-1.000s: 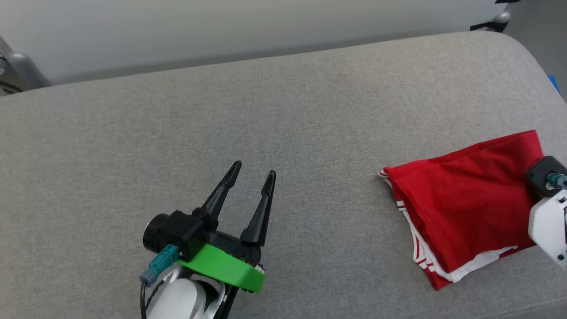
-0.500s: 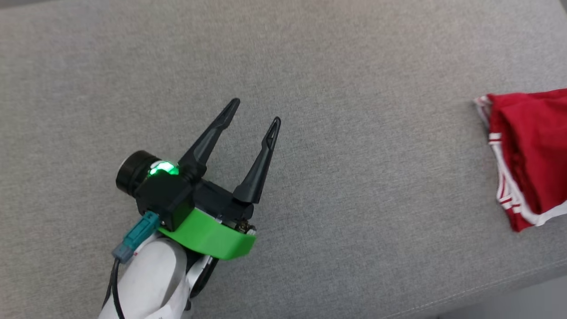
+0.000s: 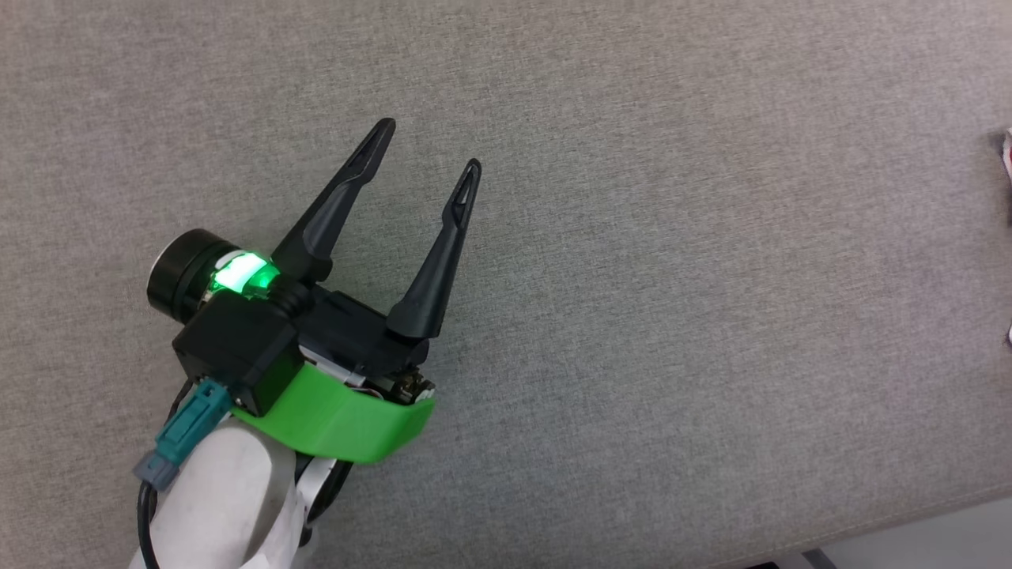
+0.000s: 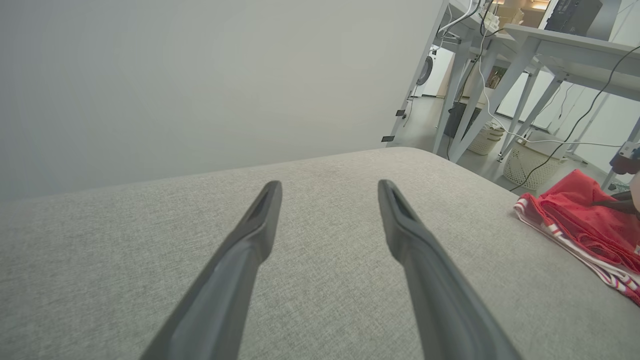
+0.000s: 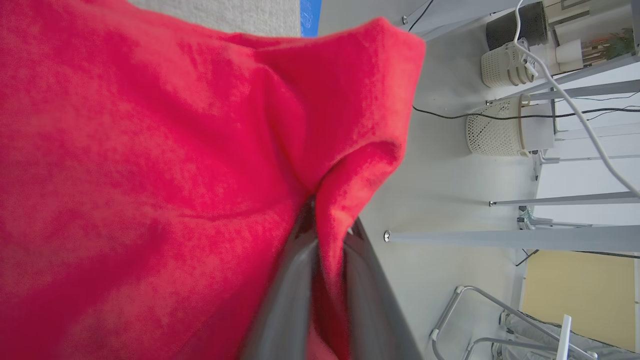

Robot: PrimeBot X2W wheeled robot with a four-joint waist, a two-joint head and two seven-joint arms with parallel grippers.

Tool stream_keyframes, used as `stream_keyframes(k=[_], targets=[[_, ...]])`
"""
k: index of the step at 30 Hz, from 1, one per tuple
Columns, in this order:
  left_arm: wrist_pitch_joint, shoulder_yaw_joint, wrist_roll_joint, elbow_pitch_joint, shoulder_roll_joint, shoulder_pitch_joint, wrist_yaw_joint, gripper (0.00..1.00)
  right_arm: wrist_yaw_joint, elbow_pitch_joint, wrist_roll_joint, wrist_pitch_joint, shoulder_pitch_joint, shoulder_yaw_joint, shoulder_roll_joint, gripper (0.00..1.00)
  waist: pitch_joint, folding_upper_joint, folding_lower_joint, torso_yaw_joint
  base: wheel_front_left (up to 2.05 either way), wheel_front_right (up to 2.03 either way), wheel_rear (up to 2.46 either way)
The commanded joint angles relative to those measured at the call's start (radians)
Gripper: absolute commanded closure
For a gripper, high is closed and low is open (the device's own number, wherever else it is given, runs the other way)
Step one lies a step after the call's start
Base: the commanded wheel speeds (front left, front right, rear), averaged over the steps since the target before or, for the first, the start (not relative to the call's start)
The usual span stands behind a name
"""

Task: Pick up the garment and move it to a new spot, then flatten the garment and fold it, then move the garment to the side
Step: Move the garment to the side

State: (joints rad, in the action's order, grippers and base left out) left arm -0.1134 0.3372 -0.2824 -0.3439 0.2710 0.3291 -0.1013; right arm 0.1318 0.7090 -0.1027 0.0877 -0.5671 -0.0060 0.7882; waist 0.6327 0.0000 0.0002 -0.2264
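The garment (image 5: 150, 175) is red cloth, bunched up close in the right wrist view. My right gripper (image 5: 330, 222) is shut on a raised fold of it. In the left wrist view the garment (image 4: 585, 225) lies crumpled at the far right of the grey cushion (image 4: 320, 280), its red-and-white striped trim facing me. One of the right gripper's dark fingers (image 4: 617, 204) rests on it there. My left gripper (image 3: 427, 150) hovers open over bare cushion, well left of the garment, with nothing between its fingers (image 4: 250, 250).
The cushion's front edge (image 3: 870, 518) runs along the lower right of the head view, with floor beyond. Off the cushion's right end stand grey table legs (image 4: 480, 85), white lattice baskets (image 5: 492, 127) and trailing cables (image 4: 575, 120). A pale wall (image 4: 200, 75) backs the cushion.
The head camera has swung down and to the left, so the garment and right gripper have slid out past its right edge. The left gripper stays open.
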Motion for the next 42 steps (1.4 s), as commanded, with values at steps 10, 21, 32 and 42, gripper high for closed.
stream_keyframes(k=[10, 21, 32, 42], targets=[[-0.023, -0.008, -0.005, 0.020, 0.006, 0.007, 0.013, 0.00, -0.001, 0.128, 0.055, -0.052, -0.080, -0.023, -0.033, 0.61, -0.013, 0.0000, -0.0002, 0.035, 0.00, 0.00, 0.00], [-0.102, -0.022, -0.062, 0.154, -0.033, -0.040, 0.023, 0.00, -0.001, 0.122, 0.052, -0.119, -0.086, -0.046, 0.004, 0.00, -0.199, 0.0000, -0.0002, 0.063, 0.00, 0.00, 0.00], [-0.147, -0.148, -0.118, 0.331, -0.078, -0.209, 0.076, 0.00, -0.001, -0.458, -0.168, -0.150, 0.120, -0.055, -0.173, 0.00, -0.499, 0.0000, -0.0002, 0.175, 0.00, 0.00, 0.00], [-0.148, -0.194, -0.084, 0.384, -0.117, -0.290, 0.080, 0.00, -0.001, -0.766, -0.138, -0.143, 0.418, -0.098, -0.482, 0.00, -0.588, 0.0000, -0.0002, 0.237, 0.00, 0.00, 0.00]])
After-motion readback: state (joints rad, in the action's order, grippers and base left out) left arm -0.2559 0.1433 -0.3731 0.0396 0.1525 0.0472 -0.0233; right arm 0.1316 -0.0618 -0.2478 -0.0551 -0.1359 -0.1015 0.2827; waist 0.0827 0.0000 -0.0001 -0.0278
